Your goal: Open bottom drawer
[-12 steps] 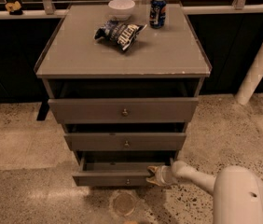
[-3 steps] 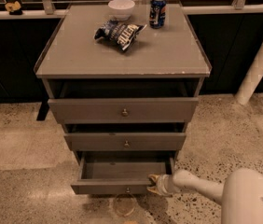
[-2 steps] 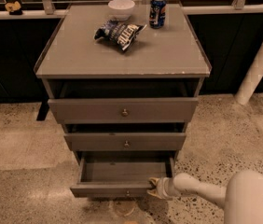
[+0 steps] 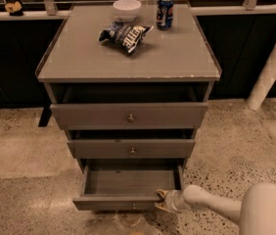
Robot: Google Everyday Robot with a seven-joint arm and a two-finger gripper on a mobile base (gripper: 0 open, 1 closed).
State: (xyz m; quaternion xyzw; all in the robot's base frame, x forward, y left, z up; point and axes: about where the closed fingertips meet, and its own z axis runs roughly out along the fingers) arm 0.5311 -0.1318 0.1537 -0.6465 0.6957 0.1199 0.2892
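Observation:
The bottom drawer [image 4: 128,181] of the grey cabinet stands pulled well out, its plain grey interior showing. Its front edge runs low in the view with a small round knob [image 4: 132,206] at its middle. My gripper [image 4: 161,200] is at the right end of the drawer front, at its top edge, with the white arm [image 4: 211,204] reaching in from the lower right. The middle drawer [image 4: 132,149] and the top drawer [image 4: 129,115] above it are each slightly open.
On the cabinet top [image 4: 177,58] lie a white bowl [image 4: 126,7], a blue can [image 4: 165,12] and a chip bag [image 4: 125,35]. A white post [image 4: 272,62] stands at the right. Speckled floor surrounds the cabinet.
The bottom drawer has slid further out toward the camera since the earliest frame. My gripper has moved out toward the camera with its front edge.

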